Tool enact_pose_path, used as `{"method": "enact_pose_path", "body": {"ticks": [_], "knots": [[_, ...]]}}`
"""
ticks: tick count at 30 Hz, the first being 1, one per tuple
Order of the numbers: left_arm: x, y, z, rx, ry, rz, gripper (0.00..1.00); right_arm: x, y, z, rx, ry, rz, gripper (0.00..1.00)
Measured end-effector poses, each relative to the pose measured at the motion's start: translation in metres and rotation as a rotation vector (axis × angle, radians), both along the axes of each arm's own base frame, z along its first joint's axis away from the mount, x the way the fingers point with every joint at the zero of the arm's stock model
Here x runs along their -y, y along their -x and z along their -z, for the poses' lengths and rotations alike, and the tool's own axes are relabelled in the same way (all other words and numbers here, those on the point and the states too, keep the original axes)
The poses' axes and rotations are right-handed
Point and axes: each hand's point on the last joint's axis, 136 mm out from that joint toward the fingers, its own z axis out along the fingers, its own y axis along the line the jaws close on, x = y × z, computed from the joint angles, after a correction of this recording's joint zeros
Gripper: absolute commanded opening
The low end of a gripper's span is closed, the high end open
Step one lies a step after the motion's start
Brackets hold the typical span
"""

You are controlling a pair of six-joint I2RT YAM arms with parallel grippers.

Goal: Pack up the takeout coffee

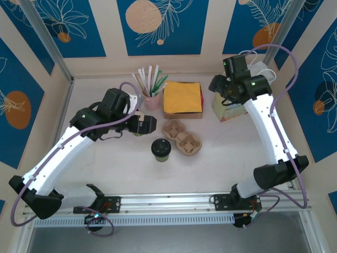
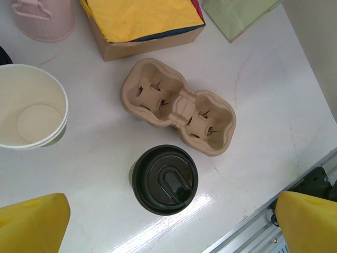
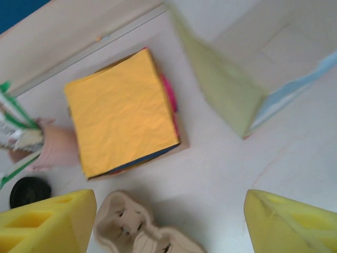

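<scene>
Tabletop (image 2: 274,100) lies open around takeout coffee (image 2: 165,179); carrier (image 2: 179,105) near.

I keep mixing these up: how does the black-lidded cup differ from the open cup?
The lidded cup is capped in black; the open cup shows an empty white inside. The lidded cup stands right by the cardboard carrier; the open cup stands farther from it, near the pink cup. Both stand upright.
</scene>
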Motion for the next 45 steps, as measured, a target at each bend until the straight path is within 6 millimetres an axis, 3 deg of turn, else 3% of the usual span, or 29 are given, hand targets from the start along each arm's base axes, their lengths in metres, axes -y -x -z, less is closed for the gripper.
{"method": "enact_pose_path", "body": {"ticks": [4, 9, 18, 24, 30, 40, 45], "knots": [[-0.001, 0.003, -0.006, 0.017, 0.019, 0.005, 1.0, 0.034, -0.008, 0.0, -0.035, 0.008, 0.119, 0.74], [-0.003, 0.005, -0.012, 0.04, 0.036, 0.005, 1.0, 0.073, -0.01, 0.017, -0.104, 0.013, 0.233, 0.74], [0.002, -0.001, -0.007, 0.044, 0.041, 0.004, 1.0, 0.115, -0.029, 0.05, -0.2, 0.006, 0.338, 0.74], [0.003, -0.002, -0.003, 0.036, 0.033, 0.003, 1.0, 0.117, -0.053, 0.055, -0.209, -0.012, 0.329, 0.73], [0.002, -0.002, -0.002, 0.036, 0.029, -0.001, 1.0, 0.115, -0.063, 0.06, -0.22, -0.044, 0.317, 0.55], [0.001, -0.003, 0.004, 0.027, 0.016, -0.005, 1.0, 0.107, -0.061, 0.064, -0.24, -0.102, 0.3, 0.22], [0.002, -0.004, 0.007, 0.026, 0.009, 0.001, 1.0, 0.103, -0.045, 0.062, -0.245, -0.116, 0.294, 0.14]]}}
